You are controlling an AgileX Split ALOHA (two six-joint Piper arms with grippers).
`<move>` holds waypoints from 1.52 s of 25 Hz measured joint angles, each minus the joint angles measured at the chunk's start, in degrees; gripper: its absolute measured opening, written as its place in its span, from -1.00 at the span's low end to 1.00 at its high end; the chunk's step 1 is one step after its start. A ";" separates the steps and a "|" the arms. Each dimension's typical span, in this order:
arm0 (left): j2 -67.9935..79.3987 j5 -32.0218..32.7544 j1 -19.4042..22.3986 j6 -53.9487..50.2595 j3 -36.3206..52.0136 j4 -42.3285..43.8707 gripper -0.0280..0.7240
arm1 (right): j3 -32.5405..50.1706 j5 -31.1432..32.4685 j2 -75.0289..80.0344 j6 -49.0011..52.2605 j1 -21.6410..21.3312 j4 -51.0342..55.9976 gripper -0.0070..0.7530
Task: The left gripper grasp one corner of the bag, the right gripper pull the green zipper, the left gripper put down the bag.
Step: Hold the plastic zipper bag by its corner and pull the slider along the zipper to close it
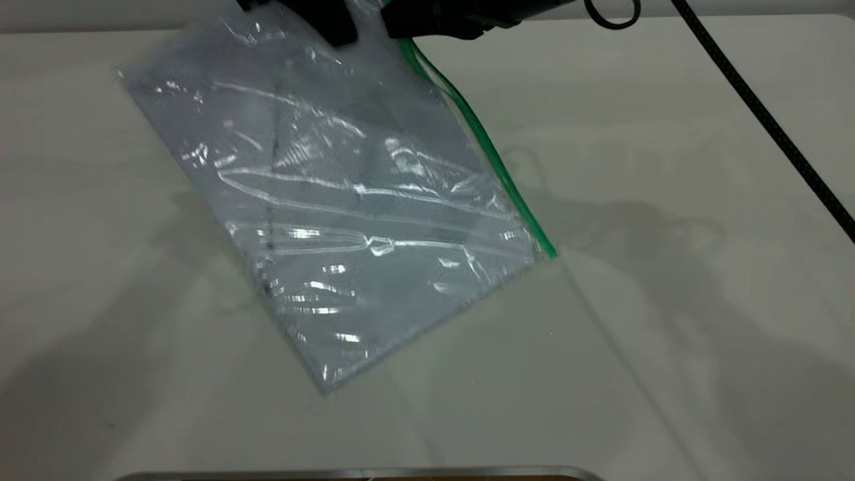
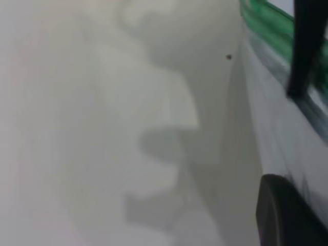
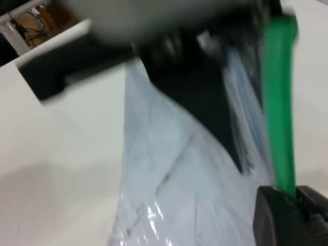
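- Although its lower corner seems to rest on the counter (image 1: pixel 668 374), the bag (image 1: pixel 347 220) hangs slanted, lifted by its top edge toward the far side.
- I judge that the bag is light, limp and slippery; the thin film wrinkles and shines, so a corner near the stiffer strip is the safest place to hold.
- Along the bag's right edge runs the green zipper (image 1: pixel 481 140), going up to both pincers.
- Farthest back, the left pincer (image 1: pixel 320 20) sits on the top corner, and the right pincer (image 1: pixel 441 23) is beside it at the zipper's upper end.
- Only the right wrist view shows the green strip entering between the right pincer's fingers (image 3: pixel 279 215), which look pressed on it.
- For the left pincer, I cannot tell whether it is pinching or spread.
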 joint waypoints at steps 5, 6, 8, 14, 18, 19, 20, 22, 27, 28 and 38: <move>-1.69 0.49 2.74 2.41 0.05 -3.78 -0.79 | 0.00 -3.45 0.00 -0.70 -0.17 -0.44 -0.88; -1.90 0.56 3.34 2.77 0.06 -4.67 -0.79 | -0.05 -4.27 0.00 -0.77 -0.17 -0.50 -0.88; -2.61 0.63 4.63 3.65 0.11 -6.15 -0.79 | -0.06 -6.76 0.00 -0.91 -0.17 -0.57 -0.88; -4.35 0.69 8.72 4.47 0.11 -8.96 -0.79 | -0.06 -14.40 2.80 -0.52 -0.35 -1.21 -0.88; -4.34 0.62 9.62 4.92 0.11 -9.11 -0.79 | -0.06 -17.95 5.60 0.52 -0.41 -1.21 -0.88; -4.34 0.62 9.69 5.11 0.11 -9.11 -0.79 | -0.06 -18.33 5.97 0.57 -0.41 -1.15 -0.88; -4.34 0.62 9.69 5.22 0.11 -9.11 -0.79 | -0.06 -18.79 6.29 0.57 -0.41 -1.15 -0.88; -4.34 0.62 9.81 5.43 0.11 -9.18 -0.79 | 0.19 -19.29 6.57 0.68 -0.48 -1.15 -0.88; -4.34 0.67 10.12 5.70 0.11 -9.55 -0.79 | 0.51 -20.38 6.62 0.68 -0.84 -1.15 -0.88; -4.34 0.62 10.12 5.70 0.11 -9.67 -0.79 | 0.57 -20.76 6.62 0.68 -0.96 -1.22 -0.88; -4.34 0.53 10.12 5.70 0.11 -10.81 -0.79 | 0.70 -27.64 6.69 2.02 -1.70 -1.30 -0.88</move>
